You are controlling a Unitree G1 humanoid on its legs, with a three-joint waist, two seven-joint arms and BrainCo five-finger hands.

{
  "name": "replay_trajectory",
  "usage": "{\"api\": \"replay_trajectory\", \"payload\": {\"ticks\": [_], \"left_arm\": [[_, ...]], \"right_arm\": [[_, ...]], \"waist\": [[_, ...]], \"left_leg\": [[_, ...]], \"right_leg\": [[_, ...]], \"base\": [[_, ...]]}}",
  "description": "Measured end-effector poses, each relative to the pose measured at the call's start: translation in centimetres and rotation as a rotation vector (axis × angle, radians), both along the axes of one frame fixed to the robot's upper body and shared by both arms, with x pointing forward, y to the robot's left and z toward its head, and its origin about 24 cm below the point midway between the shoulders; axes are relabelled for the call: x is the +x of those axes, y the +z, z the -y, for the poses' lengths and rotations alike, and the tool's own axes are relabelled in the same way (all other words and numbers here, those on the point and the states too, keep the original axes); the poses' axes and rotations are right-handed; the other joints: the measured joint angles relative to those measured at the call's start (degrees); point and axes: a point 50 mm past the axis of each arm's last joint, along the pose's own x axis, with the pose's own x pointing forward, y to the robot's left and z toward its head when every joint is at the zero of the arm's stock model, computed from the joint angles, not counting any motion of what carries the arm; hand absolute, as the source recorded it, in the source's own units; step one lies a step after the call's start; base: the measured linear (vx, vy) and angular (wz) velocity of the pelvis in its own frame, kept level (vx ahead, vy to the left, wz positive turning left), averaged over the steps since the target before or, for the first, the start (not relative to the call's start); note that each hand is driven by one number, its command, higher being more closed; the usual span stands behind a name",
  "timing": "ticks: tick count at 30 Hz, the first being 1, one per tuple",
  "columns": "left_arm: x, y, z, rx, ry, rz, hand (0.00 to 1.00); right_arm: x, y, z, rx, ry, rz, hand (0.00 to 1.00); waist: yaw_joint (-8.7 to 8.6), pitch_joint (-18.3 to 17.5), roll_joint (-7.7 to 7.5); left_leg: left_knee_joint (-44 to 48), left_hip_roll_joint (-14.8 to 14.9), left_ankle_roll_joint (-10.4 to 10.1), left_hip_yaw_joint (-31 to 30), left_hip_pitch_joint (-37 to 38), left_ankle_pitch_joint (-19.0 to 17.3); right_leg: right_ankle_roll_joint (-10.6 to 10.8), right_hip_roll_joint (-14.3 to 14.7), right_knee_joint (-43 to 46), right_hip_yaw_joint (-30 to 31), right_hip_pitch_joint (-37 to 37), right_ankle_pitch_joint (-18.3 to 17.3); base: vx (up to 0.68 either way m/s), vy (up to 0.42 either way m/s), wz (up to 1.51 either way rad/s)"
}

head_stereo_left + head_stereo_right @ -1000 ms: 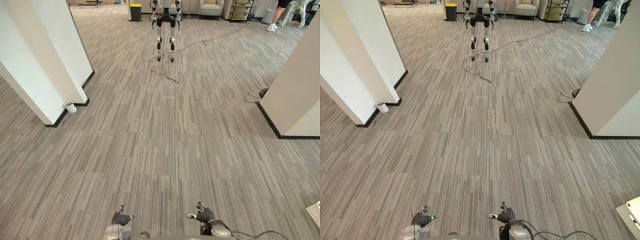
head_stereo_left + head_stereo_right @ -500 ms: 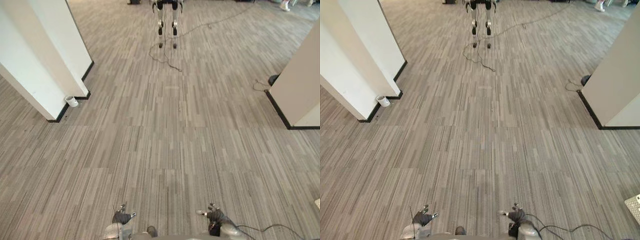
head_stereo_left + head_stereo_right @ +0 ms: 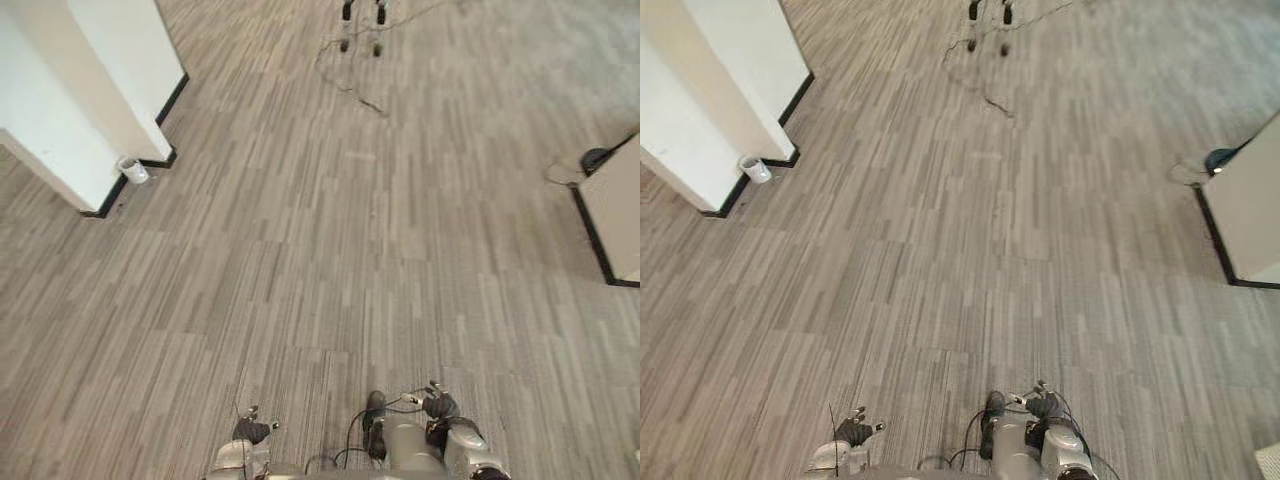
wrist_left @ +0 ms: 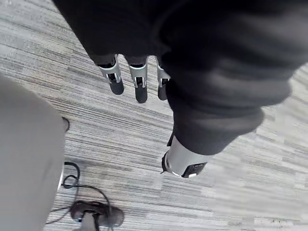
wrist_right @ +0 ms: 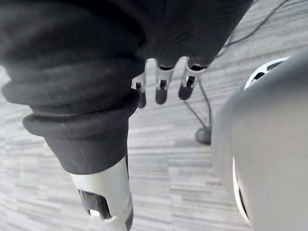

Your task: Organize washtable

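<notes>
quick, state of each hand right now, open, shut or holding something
left hand: open, fingers straight, holding nothing
right hand: open, fingers straight, holding nothing

We see the floor (image 3: 330,250) brightly and evenly lit, with a paler glare toward its far end; shadows lie soft and faint by the white pillar (image 3: 95,90)
</notes>
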Motion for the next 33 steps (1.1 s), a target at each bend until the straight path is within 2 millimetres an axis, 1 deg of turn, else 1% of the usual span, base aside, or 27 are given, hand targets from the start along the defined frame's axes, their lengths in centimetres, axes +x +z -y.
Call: {"api": "replay_trajectory", "payload": {"ticks": [1,2,3,4,6,7,9,10,11,12,13,14,16,17,18,20,21,23,25,26,27,28,29,30,31,32,33], "left_arm": [[0.1,0.1,-0.2,-0.005,0.031,0.012,0.0],[0.3,0.2,-0.1,-0.01,0.046,0.027,0.0],[0.3,0.2,0.1,-0.016,0.046,0.03,0.0],[0.7,0.4,0.1,-0.014,0.045,0.044,0.0],[0.9,0.6,0.0,-0.011,0.046,0.059,0.0],[1.2,0.7,-0.1,-0.009,0.047,0.069,0.0],[1.5,0.8,-0.1,-0.007,0.044,0.082,0.0],[1.5,0.8,0.0,-0.008,0.044,0.083,0.0],[1.5,0.8,0.2,-0.012,0.042,0.085,0.0],[1.2,0.7,0.1,-0.014,0.055,0.078,0.0],[1.2,0.8,-0.2,-0.008,0.06,0.082,0.0],[1.3,1.0,-1.6,0.028,0.057,0.085,0.0],[1.3,1.0,-2.1,0.039,0.064,0.086,0.0],[1.4,1.0,-2.2,0.037,0.066,0.084,0.0],[1.3,1.0,-2.0,0.033,0.066,0.076,0.0],[0.9,0.7,-2.0,0.035,0.053,0.054,0.0],[0.6,0.6,-2.2,0.045,0.03,0.034,0.0],[0.6,0.5,-2.0,0.049,0.006,0.028,0.0],[0.5,0.5,-1.9,0.044,0.008,0.024,0.0],[0.6,0.4,-1.5,0.035,0.008,0.02,0.0],[0.6,0.4,-1.3,0.028,0.009,0.02,0.0],[0.4,0.3,-1.0,0.021,0.006,0.016,0.0],[0.0,0.1,-1.0,0.019,0.008,0.005,0.0],[-0.2,0.0,-1.3,0.027,0.001,-0.01,0.0],[-0.4,0.0,-1.3,0.028,0.006,-0.015,0.0],[-0.5,0.0,-1.4,0.029,0.016,-0.017,0.0],[-0.6,-0.1,-0.7,0.009,0.03,-0.017,0.0]], "right_arm": [[-0.1,0.0,0.1,-0.002,-0.002,0.002,0.0],[-0.1,0.1,-0.2,0.005,-0.005,0.007,0.0],[-0.1,0.1,-0.3,0.008,-0.007,0.008,0.0],[-0.3,0.0,-0.7,0.022,-0.018,0.006,0.0],[-0.4,-0.1,-1.2,0.04,-0.036,0.005,0.0],[-0.3,0.0,-1.4,0.045,-0.046,0.011,0.0],[-0.3,0.0,-1.7,0.055,-0.054,0.019,0.0],[-0.4,0.0,-1.7,0.055,-0.053,0.018,0.0],[-0.5,0.0,-1.6,0.05,-0.051,0.019,0.0],[-0.7,-0.2,-1.7,0.051,-0.048,0.005,0.0],[-1.0,-0.3,-1.8,0.053,-0.048,-0.006,0.0],[-1.5,-0.5,-3.1,0.083,-0.038,-0.019,0.0],[-2.0,-0.8,-3.6,0.097,-0.038,-0.035,0.0],[-2.0,-0.8,-3.6,0.098,-0.036,-0.035,0.0],[-1.9,-0.7,-3.6,0.096,-0.031,-0.032,0.0],[-1.5,-0.5,-3.5,0.084,-0.013,-0.014,0.0],[-1.0,-0.4,-3.5,0.083,0.003,-0.002,0.0],[-0.9,-0.4,-3.5,0.081,0.022,-0.01,0.0],[-0.4,-0.2,-3.3,0.074,0.035,0.003,0.0],[0.3,-0.1,-2.8,0.059,0.045,0.011,0.0],[0.6,0.1,-2.5,0.048,0.05,0.016,0.0],[1.0,0.2,-2.0,0.029,0.062,0.024,0.0],[1.1,0.3,-1.9,0.025,0.064,0.026,0.0],[0.6,0.1,-1.7,0.02,0.058,0.014,0.0],[0.2,0.0,-1.5,0.017,0.056,0.004,0.0],[-0.6,-0.3,-1.3,0.018,0.046,-0.018,0.0],[-0.4,-0.2,-0.7,0.005,0.038,-0.015,0.0]], "waist": [[0.34,0.4,0.49],[0.56,0.6,1.06],[0.69,0.6,1.08],[1.61,0.6,0.82],[1.93,0.7,0.45],[2.23,0.7,0.39],[3.17,0.9,-0.13],[3.19,0.8,-0.08],[3.12,0.6,0.48],[3.47,0.3,0.47],[3.69,0.0,-0.02],[4.67,-1.5,-4.39],[5.16,-1.8,-6.14],[5.34,-1.8,-6.35],[5.28,-1.9,-6.06],[4.73,-1.4,-5.28],[4.09,-1.4,-5.63],[3.34,-1.7,-5.63],[2.92,-1.4,-4.97],[2.87,-1.0,-3.53],[2.75,-0.7,-2.61],[2.13,-0.4,-1.6],[1.46,-0.5,-1.87],[1.33,-0.7,-2.85],[1.35,-1.0,-3.24],[1.29,-1.6,-3.99],[1.63,-2.0,-2.03]], "left_leg": [[13.2,2.8,-0.3,-0.1,-5.1,1.1],[22.5,4.3,-0.7,-0.2,-8.9,0.2],[23.8,4.5,-0.9,-0.1,-9.8,0.0],[24.9,4.5,-1.1,1.4,-12.4,-1.4],[19.9,3.9,0.0,3.8,-15.3,-2.2],[14.6,3.3,0.2,5.1,-16.9,-2.3],[5.4,0.6,0.4,4.5,-18.8,-2.1],[0.3,-0.8,0.3,3.5,-19.3,-1.7],[-7.3,-2.1,1.0,1.3,-19.4,0.7],[-8.7,-2.6,2.8,-0.2,-18.5,7.5],[-8.8,-3.2,3.3,0.1,-17.9,8.3],[-10.0,-5.7,4.7,2.8,-16.9,6.7],[-9.8,-6.8,5.3,4.5,-16.1,5.0],[-10.0,-7.6,6.0,5.6,-14.5,3.6],[-10.3,-7.6,6.4,6.3,-13.3,3.0],[-12.2,-8.8,7.7,8.2,-8.2,1.4],[-13.0,-9.6,8.0,8.2,-5.6,0.6],[-15.3,-9.8,8.6,8.2,-2.6,0.1],[-18.0,-9.2,8.6,7.9,-0.4,-0.1],[-18.7,-7.7,8.5,7.8,0.3,-0.6],[-19.4,-6.7,8.4,7.9,0.9,-0.7],[-20.8,-5.3,8.3,7.6,2.2,-0.7],[-21.7,-5.5,7.9,6.7,3.3,-0.6],[-21.8,-6.3,7.0,5.6,5.4,-0.9],[-21.4,-6.6,6.1,4.5,6.5,-1.5],[-19.8,-7.2,4.3,2.2,8.0,-2.7],[-17.0,-5.6,3.6,1.0,7.3,-2.9]], "right_leg": [[-0.8,1.9,-2.3,0.1,3.8,-0.9],[-1.7,3.3,-4.1,0.9,7.2,-1.7],[-1.7,3.5,-4.5,1.1,8.0,-1.7],[-1.8,3.6,-6.2,2.2,10.5,-1.8],[-1.8,3.1,-8.2,3.6,13.2,-1.8],[-1.8,2.4,-8.8,4.6,14.2,-1.8],[-0.2,0.6,-9.0,6.3,15.5,-2.8],[0.8,0.0,-9.1,7.0,16.0,-3.6],[2.5,-0.1,-9.2,7.5,16.4,-4.7],[4.2,-0.2,-8.9,8.9,17.3,-5.9],[4.6,-0.7,-8.7,9.7,17.5,-6.2],[6.0,-4.3,-8.2,10.6,17.0,-7.6],[6.6,-5.9,-6.4,11.7,16.7,-8.5],[7.3,-6.8,-1.7,11.8,15.1,-8.9],[7.3,-7.3,2.2,12.1,13.7,-9.0],[8.1,-9.5,23.2,13.0,5.0,-8.7],[8.0,-10.9,30.8,12.2,1.7,-10.3],[6.8,-11.4,30.7,8.2,-0.9,-12.4],[6.2,-9.8,24.0,6.4,-4.5,-12.7],[6.0,-6.8,19.2,6.2,-7.0,-12.5],[5.5,-5.3,16.3,5.7,-8.2,-11.8],[4.8,-2.7,10.2,4.8,-10.4,-8.7],[4.5,-1.5,6.8,4.9,-11.5,-5.7],[3.0,-1.0,2.9,5.1,-11.0,-1.2],[2.2,-0.9,1.2,5.0,-10.1,0.9],[1.5,-1.0,1.1,6.0,-8.4,7.4],[0.6,-0.2,3.0,4.7,-8.0,5.8]], "base": [[0.57,-0.323,-0.09],[0.39,-0.215,-0.21],[0.37,-0.187,-0.41],[0.28,-0.118,-0.43],[0.33,-0.097,-0.48],[0.29,0.027,-0.58],[0.27,0.097,-0.55],[0.24,0.181,-0.33],[0.28,0.275,-0.42],[0.25,0.266,-0.41],[0.3,0.284,-0.49],[0.25,0.21,-0.38],[0.26,0.185,-0.41],[0.21,0.139,-0.44],[0.3,0.256,-0.62],[0.23,0.239,-0.4],[0.26,0.194,0.02],[0.3,0.162,0.16],[0.36,0.068,-0.01],[0.31,-0.002,-0.24],[0.4,-0.008,-0.15],[0.34,-0.014,0.08],[0.47,-0.061,0.33],[0.54,-0.137,0.43],[0.7,-0.204,0.71],[0.58,-0.171,0.59],[0.55,-0.166,0.54]]}}
